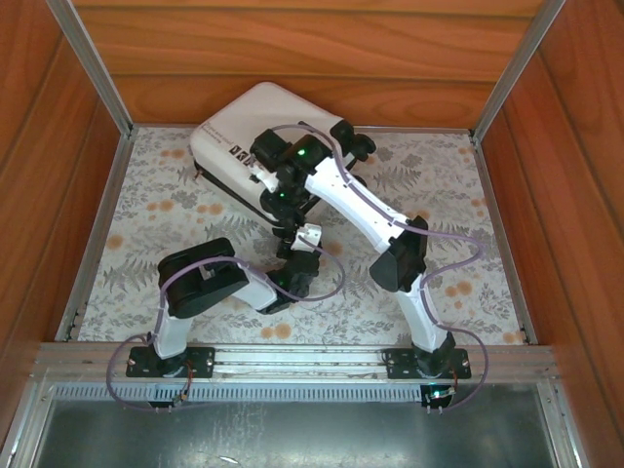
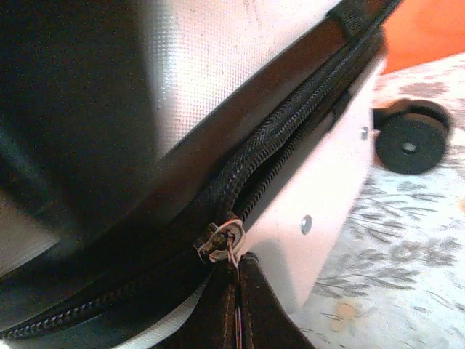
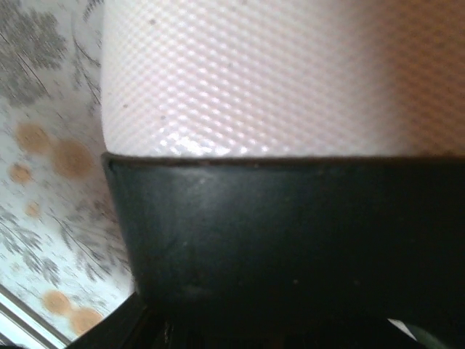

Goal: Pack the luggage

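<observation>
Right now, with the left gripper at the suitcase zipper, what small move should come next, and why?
Probably draw the zipper pull a little way along the track, toward the wheel. The left gripper is shut on the pull, and the teeth on the luggage look parted ahead of the slider but joined behind it.

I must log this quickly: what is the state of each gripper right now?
Left gripper: closed on the zipper pull.
Right gripper: at the luggage shell; partly open.
</observation>
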Robot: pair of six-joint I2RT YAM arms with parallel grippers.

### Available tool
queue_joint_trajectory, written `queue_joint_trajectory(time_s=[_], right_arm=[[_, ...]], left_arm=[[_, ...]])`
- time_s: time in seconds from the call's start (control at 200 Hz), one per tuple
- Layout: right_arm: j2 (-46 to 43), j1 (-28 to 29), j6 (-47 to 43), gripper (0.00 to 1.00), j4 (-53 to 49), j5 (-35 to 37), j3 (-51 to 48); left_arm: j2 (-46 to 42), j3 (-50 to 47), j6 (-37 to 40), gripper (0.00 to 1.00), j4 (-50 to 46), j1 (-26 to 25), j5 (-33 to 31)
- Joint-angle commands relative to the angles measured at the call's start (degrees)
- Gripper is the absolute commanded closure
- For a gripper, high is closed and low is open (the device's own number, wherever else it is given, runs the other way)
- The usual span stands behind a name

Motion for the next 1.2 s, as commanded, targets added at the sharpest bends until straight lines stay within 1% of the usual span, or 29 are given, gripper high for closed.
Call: queue_joint_trajectory(time_s=[0.0, 0.01, 0.03, 0.125, 0.25, 0.305, 0.39, 0.46, 0.605, 0.675, 0.72, 0.825, 0.92, 0.995, 1.04, 1.065, 1.085, 1.12, 1.134, 1.154, 1.194], right_arm=[[-1.35, 11.36, 8.25, 1.0, 29.53, -21.16, 0.42], [-1.47, 11.39, 8.67, 1.0, 29.94, -21.01, 0.12], [-1.62, 11.41, 9.4, 1.0, 30.6, -20.76, -0.33], [-2.35, 11.37, 12.23, 1.0, 34.31, -19.45, -2.88], [-1.24, 11.45, 15.74, 1.0, 36.46, -21.69, -2.87], [-1.04, 11.37, 18.47, 1.0, 38.76, -23.29, -3.29], [-0.9, 11.41, 21.59, 1.0, 41.63, -23.75, -3.31], [-0.24, 11.4, 22.43, 1.0, 41.71, -23.69, -1.99], [3.85, 11.41, 23.84, 1.0, 37.12, -24.24, 5.74], [5.26, 11.39, 26.14, 1.0, 37.21, -25.32, 7.85], [5.84, 11.37, 28.53, 1.0, 38.22, -26.43, 8.98], [5.61, 11.87, 31.31, 1.0, 41.98, -24.83, 9.59], [5.21, 11.98, 33.98, 1.0, 44.15, -23.49, 9.4], [5.42, 11.98, 38.13, 0.99, 48.38, -24.86, 8.2], [6.0, 12.05, 40.77, 0.95, 50.79, -25.99, 7.9], [6.39, 12.13, 41.58, 0.9, 51.4, -26.5, 8.27], [6.79, 12.22, 41.82, 0.82, 51.24, -26.55, 8.83], [7.39, 12.24, 41.27, 0.63, 49.7, -26.47, 9.98], [7.55, 12.24, 40.81, 0.56, 48.79, -26.46, 10.72], [7.62, 12.24, 40.03, 0.5, 47.4, -26.4, 11.49], [7.33, 12.16, 37.99, 0.43, 44.33, -25.65, 12.43]], left_arm=[[2.46, 4.65, 3.51, 1.0, 1.57, -4.3, 8.92], [2.54, 4.69, 3.53, 1.0, 1.58, -4.28, 8.82], [2.74, 4.74, 3.66, 1.0, 1.58, -5.99, 8.94], [3.71, 5.77, 5.3, 1.0, 1.5, -6.57, 10.28], [4.49, 7.17, 6.64, 1.0, 1.07, -6.68, 11.86], [4.74, 7.65, 7.35, 1.0, 0.9, -6.75, 12.33], [4.92, 8.21, 8.57, 1.0, 0.88, -6.77, 13.19], [4.93, 8.58, 9.91, 1.0, 0.97, -6.77, 14.5], [6.37, 11.17, 12.39, 1.0, 0.88, -6.7, 14.64], [8.47, 13.35, 12.63, 1.0, 0.88, -6.68, 13.9], [9.74, 14.31, 11.41, 1.0, 0.88, -6.42, 13.66], [13.27, 18.03, 11.4, 1.0, 0.82, -6.33, 11.87], [15.46, 19.94, 10.25, 1.0, 0.75, -6.33, 14.04], [17.05, 21.38, 9.2, 1.0, 0.45, -6.42, 15.38], [17.89, 22.1, 8.62, 1.0, 0.4, -6.42, 15.79], [18.26, 22.41, 8.43, 1.0, 0.36, -6.42, 15.91], [18.53, 22.6, 8.25, 1.0, 0.35, -6.42, 16.05], [18.81, 22.68, 8.07, 1.0, 0.35, -6.42, 16.11], [18.86, 22.62, 8.03, 1.0, 0.35, -6.42, 16.08], [18.83, 22.56, 7.94, 1.0, 0.35, -6.42, 16.08], [18.56, 22.09, 7.93, 1.0, 0.36, -6.42, 15.78]])
